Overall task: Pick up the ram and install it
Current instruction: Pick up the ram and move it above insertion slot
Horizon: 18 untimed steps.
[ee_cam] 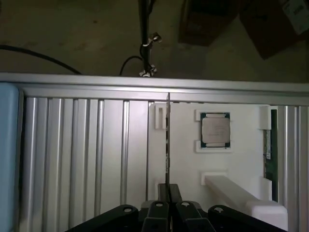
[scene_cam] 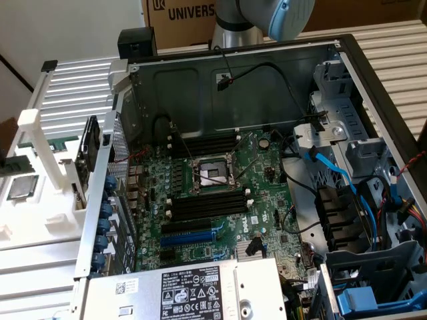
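In the exterior view, an open computer case (scene_cam: pixel 200 80) lies on the ribbed metal bench (scene_cam: pixel 393 47), its motherboard (scene_cam: pixel 260 173) facing up. Long black slots (scene_cam: pixel 207 207) run on either side of the square processor socket (scene_cam: pixel 210 175), and the power supply (scene_cam: pixel 193 290) sits at the near edge. The arm (scene_cam: pixel 267 17) reaches in above the case's far wall, in front of a cardboard box (scene_cam: pixel 180 13). On the exterior view's left stands a white holder (scene_cam: pixel 40 153) with a silver processor chip (scene_cam: pixel 20 189) and a green strip (scene_cam: pixel 13 165) lying in it. In the wrist view, the gripper (ee_cam: pixel 167 189) is pressed together on the ram (ee_cam: pixel 167 140). The ram is seen edge-on as a thin dark line, held over the seam where the bench (ee_cam: pixel 72 154) meets the white holder (ee_cam: pixel 241 164). The processor chip (ee_cam: pixel 215 130) rests in its pocket near the ram. The green strip (ee_cam: pixel 269 145) lies along the holder's far side, well apart from the gripper.
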Available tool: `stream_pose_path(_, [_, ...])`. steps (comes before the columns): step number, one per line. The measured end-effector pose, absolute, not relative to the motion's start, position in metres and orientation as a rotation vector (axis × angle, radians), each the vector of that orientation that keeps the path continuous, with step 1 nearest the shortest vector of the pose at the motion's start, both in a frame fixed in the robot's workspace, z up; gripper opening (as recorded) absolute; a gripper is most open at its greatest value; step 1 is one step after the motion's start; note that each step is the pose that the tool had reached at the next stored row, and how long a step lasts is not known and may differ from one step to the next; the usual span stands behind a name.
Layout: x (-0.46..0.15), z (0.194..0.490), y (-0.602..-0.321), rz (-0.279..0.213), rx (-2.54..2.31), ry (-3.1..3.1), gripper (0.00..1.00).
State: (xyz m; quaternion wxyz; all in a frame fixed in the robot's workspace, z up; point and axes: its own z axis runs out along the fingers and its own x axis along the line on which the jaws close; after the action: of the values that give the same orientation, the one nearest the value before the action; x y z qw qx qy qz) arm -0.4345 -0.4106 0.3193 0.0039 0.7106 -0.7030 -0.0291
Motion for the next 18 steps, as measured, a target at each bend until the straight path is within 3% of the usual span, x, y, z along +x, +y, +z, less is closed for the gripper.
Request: stream_pose_path(18, [-0.372,0.399,-0.411,-0.075,2.235,-2.211,0.12])
